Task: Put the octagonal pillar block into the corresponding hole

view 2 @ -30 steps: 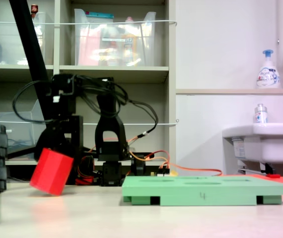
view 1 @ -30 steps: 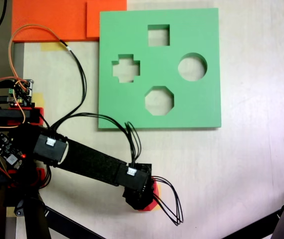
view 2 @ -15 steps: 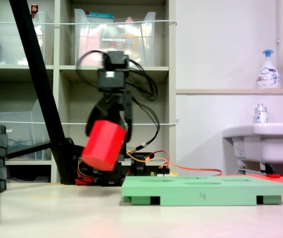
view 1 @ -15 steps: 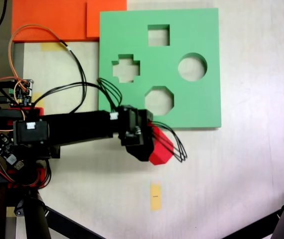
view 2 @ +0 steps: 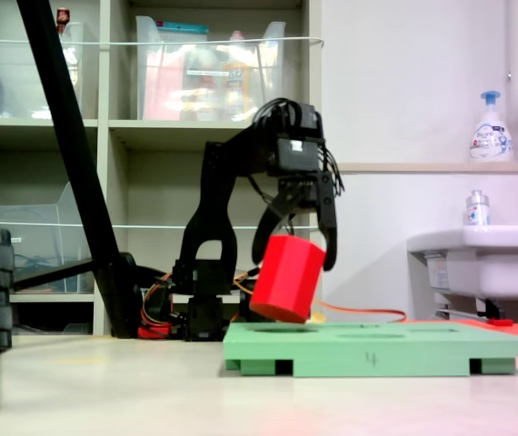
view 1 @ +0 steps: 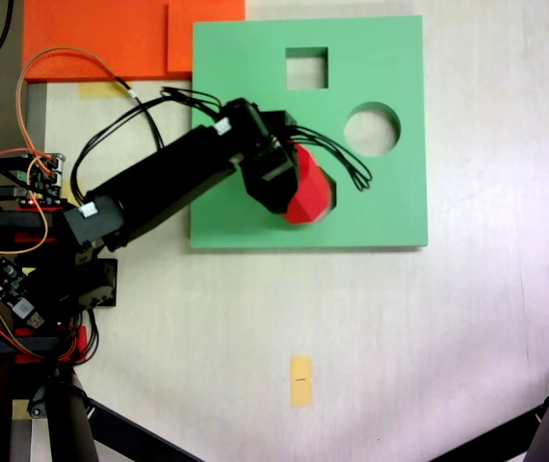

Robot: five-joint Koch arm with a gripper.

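The gripper (view 2: 301, 238) is closed around the red block (view 2: 286, 279), one finger on each side of its upper part, in the second exterior view. The block hangs tilted, its lower end leaning toward the second exterior view's left, just above the green board (view 2: 441, 350) and not touching it.

In the first exterior view the block (view 1: 307, 195) sits right of centre in the frame, over the lower middle of the board (view 1: 390, 202). The square hole (view 1: 306, 67) and round hole (view 1: 371, 130) show clearly above and to its right; the arm and block cover most of the octagonal hole, so only its right edge can be seen.

The main risk is the tilt. If the block goes down at this angle, its lower edge will likely catch the hole's rim and jam or tip over on the board's surface. Rotation is a second worry: the eight sides must line up with the cutout, and neither view shows whether they do. Pressing down on a misaligned block could shove the light foam board across the table (view 1: 448, 337). Letting go too early, while the block is above the board, could send it rolling off.
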